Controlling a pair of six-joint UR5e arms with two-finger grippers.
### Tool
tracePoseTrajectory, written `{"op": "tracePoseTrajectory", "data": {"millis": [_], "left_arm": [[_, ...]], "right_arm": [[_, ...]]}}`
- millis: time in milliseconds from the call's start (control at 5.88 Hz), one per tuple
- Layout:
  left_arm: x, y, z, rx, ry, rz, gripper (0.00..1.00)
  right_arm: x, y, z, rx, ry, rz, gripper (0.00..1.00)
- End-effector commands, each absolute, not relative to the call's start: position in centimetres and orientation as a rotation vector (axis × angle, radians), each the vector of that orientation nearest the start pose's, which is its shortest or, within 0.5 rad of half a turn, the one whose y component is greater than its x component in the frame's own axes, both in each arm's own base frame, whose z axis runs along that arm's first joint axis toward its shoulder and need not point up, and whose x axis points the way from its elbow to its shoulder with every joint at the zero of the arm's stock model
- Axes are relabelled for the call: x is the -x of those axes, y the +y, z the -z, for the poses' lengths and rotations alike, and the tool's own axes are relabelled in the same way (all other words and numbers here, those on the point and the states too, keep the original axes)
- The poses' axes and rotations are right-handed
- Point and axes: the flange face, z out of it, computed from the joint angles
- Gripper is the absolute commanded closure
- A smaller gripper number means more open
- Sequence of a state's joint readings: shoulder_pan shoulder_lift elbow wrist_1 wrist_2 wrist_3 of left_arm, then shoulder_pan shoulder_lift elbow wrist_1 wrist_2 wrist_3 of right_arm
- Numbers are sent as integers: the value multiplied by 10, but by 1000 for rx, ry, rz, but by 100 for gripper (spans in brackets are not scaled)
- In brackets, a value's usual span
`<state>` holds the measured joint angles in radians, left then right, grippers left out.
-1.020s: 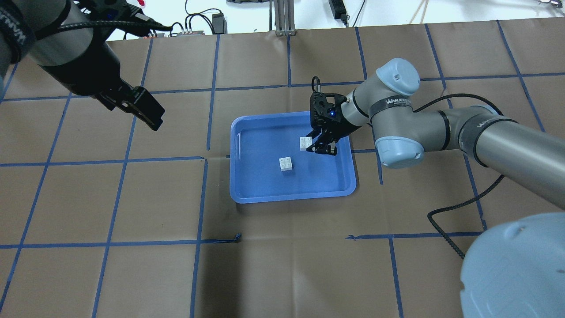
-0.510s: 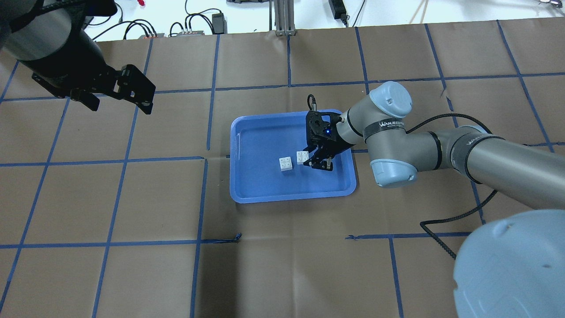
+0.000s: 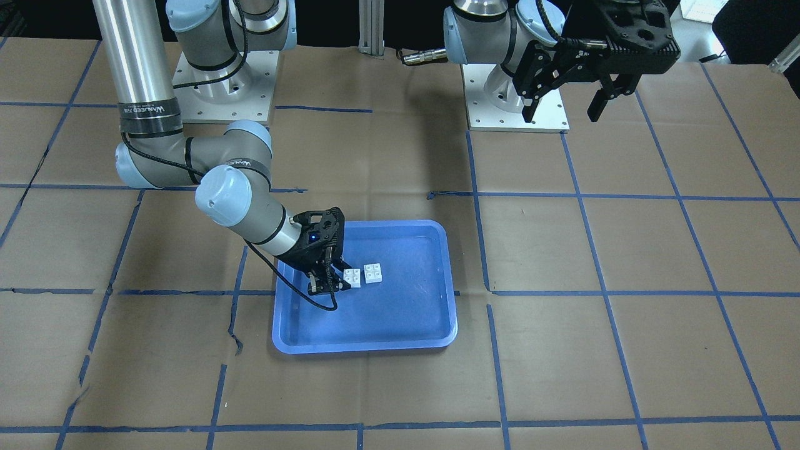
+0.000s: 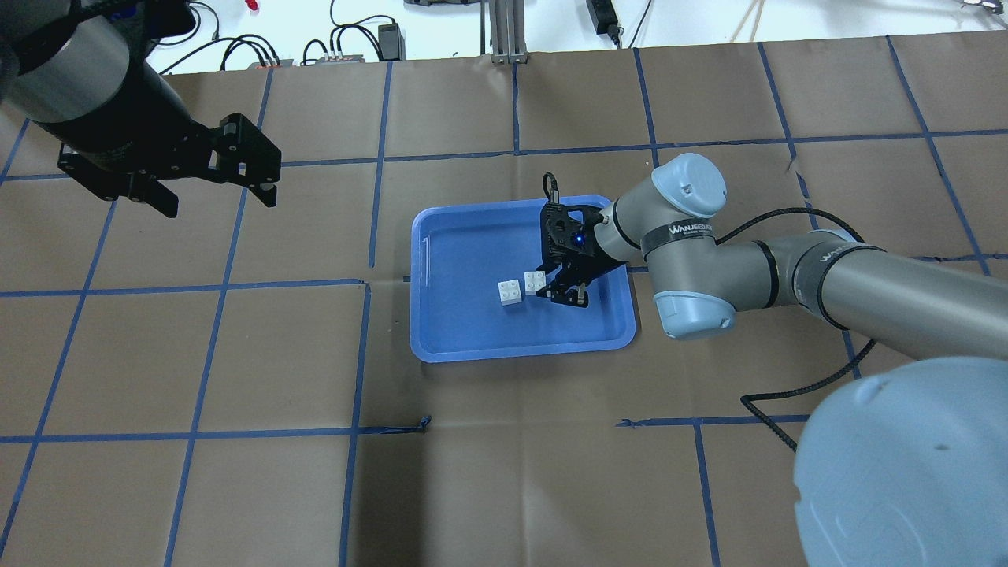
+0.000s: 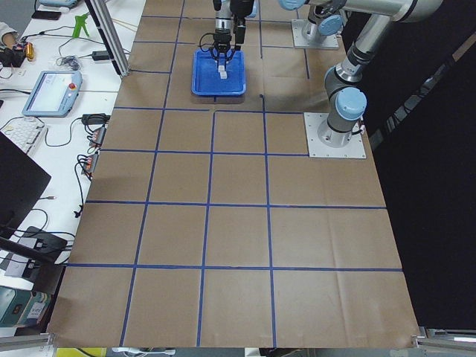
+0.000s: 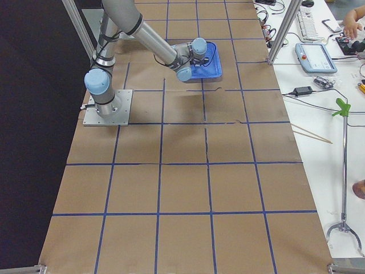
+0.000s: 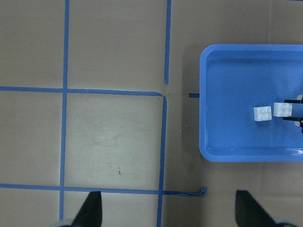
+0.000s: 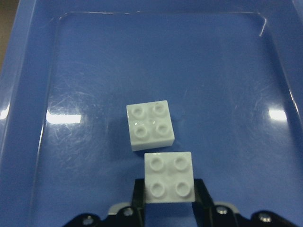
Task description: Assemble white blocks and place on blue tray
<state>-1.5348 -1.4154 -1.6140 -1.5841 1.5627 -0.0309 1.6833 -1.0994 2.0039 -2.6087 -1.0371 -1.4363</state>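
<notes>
The tray [image 4: 465,331] lies mid-table. Well apart at its 10 o'clock, the left gripper [image 4: 220,198] hangs empty, jaws spread. Over the tray's right half, the right gripper [image 4: 553,288] is clamped on the held block [image 4: 535,281] by opposite side walls. The loose block [image 4: 510,292] rests on the tray floor just beside it, at 8 o'clock. Both look light, rigid and slick, so they are best gripped by their flat sides with the studs left free. Overhead they seem nearly touching; the right wrist view shows them not yet stacked.

My right arm [image 6: 149,41] hides both white blocks [image 4: 512,292] from the right-end camera, and my left wrist camera crops the blue tray [image 7: 227,85].
</notes>
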Motion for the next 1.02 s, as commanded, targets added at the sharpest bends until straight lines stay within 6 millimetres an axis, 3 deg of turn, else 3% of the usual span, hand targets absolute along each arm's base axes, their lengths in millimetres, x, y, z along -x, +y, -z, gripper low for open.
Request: {"op": "tracePoseTrajectory", "data": {"millis": [0, 850], "left_arm": [[121, -439, -533, 82, 3146, 143, 1], [124, -440, -530, 67, 3147, 128, 1]], "right_arm": [[-245, -521, -161, 1946, 1925, 604, 63], [-255, -515, -162, 1952, 1913, 596, 63]]}}
